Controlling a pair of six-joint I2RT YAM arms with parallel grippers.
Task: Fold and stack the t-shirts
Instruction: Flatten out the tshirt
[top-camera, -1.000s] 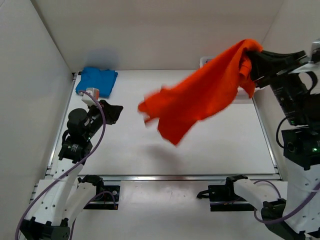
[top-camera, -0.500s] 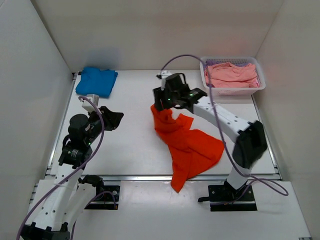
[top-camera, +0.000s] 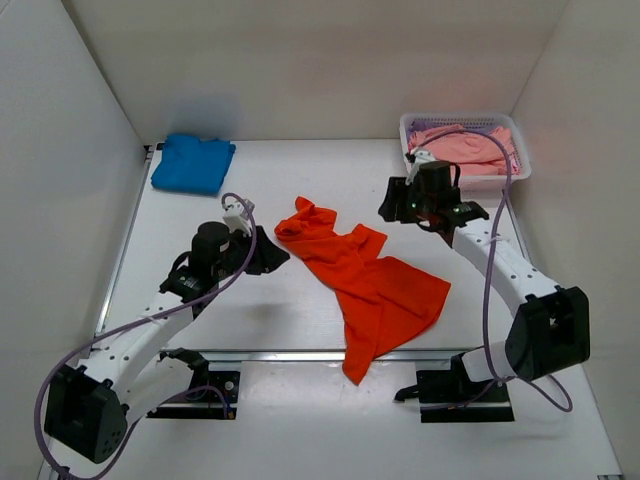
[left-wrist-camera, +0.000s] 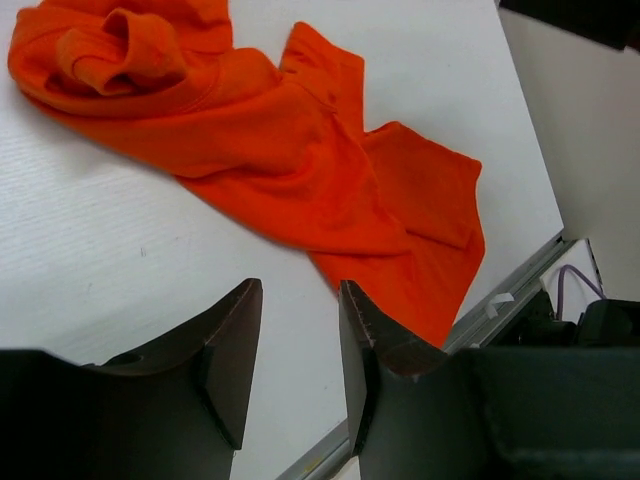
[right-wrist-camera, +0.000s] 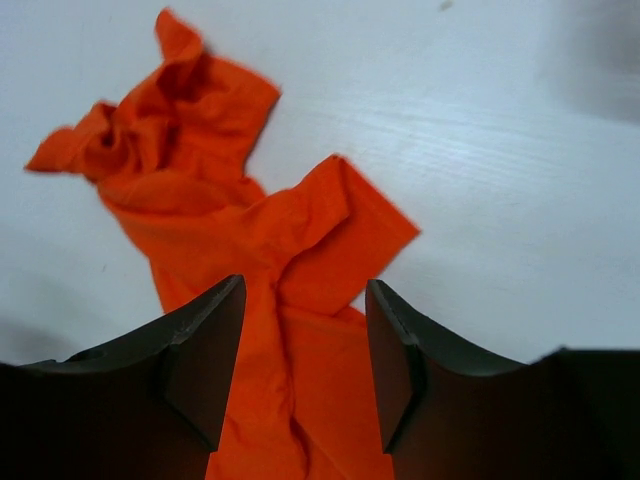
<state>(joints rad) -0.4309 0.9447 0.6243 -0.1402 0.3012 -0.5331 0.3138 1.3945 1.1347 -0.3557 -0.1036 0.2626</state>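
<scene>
The orange t-shirt (top-camera: 365, 280) lies crumpled on the table's middle, its lower end hanging over the front edge; it also shows in the left wrist view (left-wrist-camera: 280, 160) and the right wrist view (right-wrist-camera: 240, 250). The blue t-shirt (top-camera: 193, 163) lies folded at the back left. Pink t-shirts (top-camera: 465, 148) fill the white basket (top-camera: 470, 182) at the back right. My left gripper (top-camera: 272, 253) is open and empty just left of the orange shirt, jaws over bare table (left-wrist-camera: 298, 300). My right gripper (top-camera: 393, 207) is open and empty above the table to the right of the shirt (right-wrist-camera: 305, 300).
White walls enclose the table on three sides. A metal rail (top-camera: 300, 354) runs along the front edge. The arm bases (top-camera: 200, 385) stand below the rail.
My right gripper swung the orange shirt down from the air onto the table, let it go and drew back to the right. My left gripper moved right, up to the shirt's edge.
</scene>
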